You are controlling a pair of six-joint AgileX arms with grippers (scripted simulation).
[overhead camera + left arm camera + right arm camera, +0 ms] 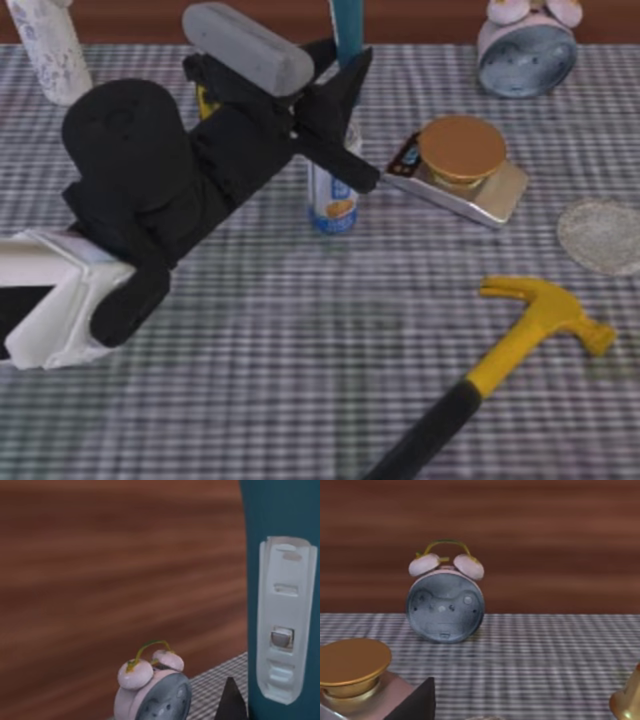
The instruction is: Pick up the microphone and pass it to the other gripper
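Observation:
The microphone [348,28] stands upright with its slim teal handle running out of the top view's far edge; its head is hidden behind my arm. My left gripper [345,110], black with a pale grey rounded block, is raised over the table's far middle and shut on the microphone. In the left wrist view the teal body [280,510] with its white switch panel [285,620] fills one side, and one black fingertip [233,700] sits against it. My right gripper [417,702] is outside the top view; only a black corner of it shows in its own wrist view.
A white can with an orange and blue label [333,200] stands under the left gripper. A scale with a gold pan [460,160] lies beside it. A pink alarm clock [527,45] sits far right, a yellow-and-black hammer [520,350] near right, a pale round mat [600,235] at the right edge, a patterned bottle [50,45] far left.

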